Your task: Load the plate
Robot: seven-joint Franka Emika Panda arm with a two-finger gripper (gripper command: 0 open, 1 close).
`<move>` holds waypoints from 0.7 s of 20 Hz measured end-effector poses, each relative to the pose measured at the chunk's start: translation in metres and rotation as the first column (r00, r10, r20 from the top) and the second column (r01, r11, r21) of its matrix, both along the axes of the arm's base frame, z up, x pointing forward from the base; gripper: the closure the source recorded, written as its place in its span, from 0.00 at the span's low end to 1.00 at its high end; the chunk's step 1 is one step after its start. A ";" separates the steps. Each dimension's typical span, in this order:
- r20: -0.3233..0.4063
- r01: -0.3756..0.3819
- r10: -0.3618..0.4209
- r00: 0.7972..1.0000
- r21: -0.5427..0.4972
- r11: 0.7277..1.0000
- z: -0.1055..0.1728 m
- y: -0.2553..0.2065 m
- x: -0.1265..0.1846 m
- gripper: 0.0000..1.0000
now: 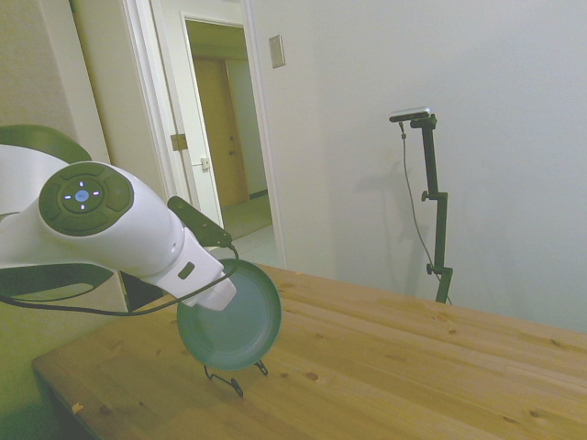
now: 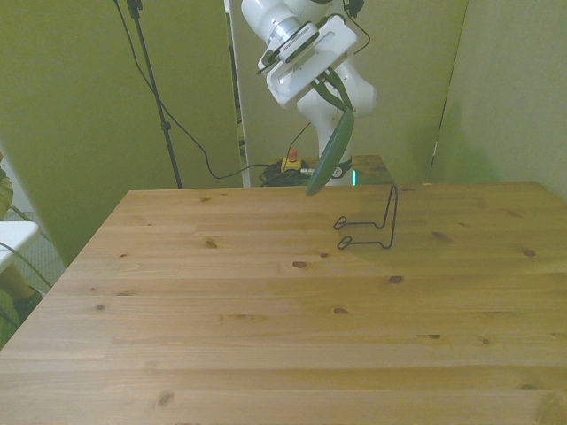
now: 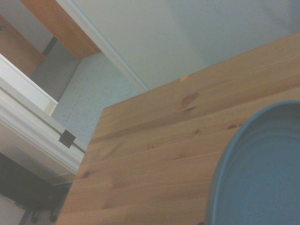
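1. My gripper (image 1: 223,291) is clamped on the upper rim of the plate (image 1: 231,318); in the front view the gripper (image 2: 334,90) sits at the plate's top edge, under the white wrist housing.
2. Plate is teal-green, round, low raised rim. It hangs nearly on edge, tilted, in the air above the worktop (image 1: 385,367).
3. Front view: plate (image 2: 329,155) shows edge-on as a thin slanted sliver, lower edge toward the front view's left, above the worktop's far edge.
4. Thin black wire stand (image 2: 376,228) sits on the worktop (image 2: 266,328), to the front view's right of the plate's lower edge, apart from it.
5. Side view: wire stand (image 1: 234,376) shows just below the plate's lower rim; can't tell from here whether they touch.
6. Wrist view: blurred plate (image 3: 262,173) fills one corner, wood worktop (image 3: 154,154) behind it, pale floor past the worktop edge.
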State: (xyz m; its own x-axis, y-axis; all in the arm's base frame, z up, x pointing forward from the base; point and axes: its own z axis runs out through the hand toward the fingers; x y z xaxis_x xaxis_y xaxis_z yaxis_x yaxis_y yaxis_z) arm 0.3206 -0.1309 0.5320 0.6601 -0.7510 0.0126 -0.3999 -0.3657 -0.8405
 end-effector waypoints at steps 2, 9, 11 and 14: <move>-0.001 -0.001 0.001 1.000 0.015 1.000 -0.004 -0.004 0.001 1.00; 0.034 -0.034 0.032 0.999 0.066 0.997 -0.017 -0.011 0.009 1.00; 0.050 -0.053 0.049 0.998 0.080 0.995 -0.020 -0.009 0.012 1.00; 0.072 -0.078 0.071 0.995 0.104 0.992 -0.026 -0.007 0.015 1.00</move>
State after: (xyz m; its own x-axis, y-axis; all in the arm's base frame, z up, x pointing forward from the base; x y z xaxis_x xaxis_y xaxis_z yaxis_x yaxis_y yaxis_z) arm 0.3358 -0.1376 0.5062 0.7148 -0.6991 -0.0178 -0.3153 -0.2995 -0.9005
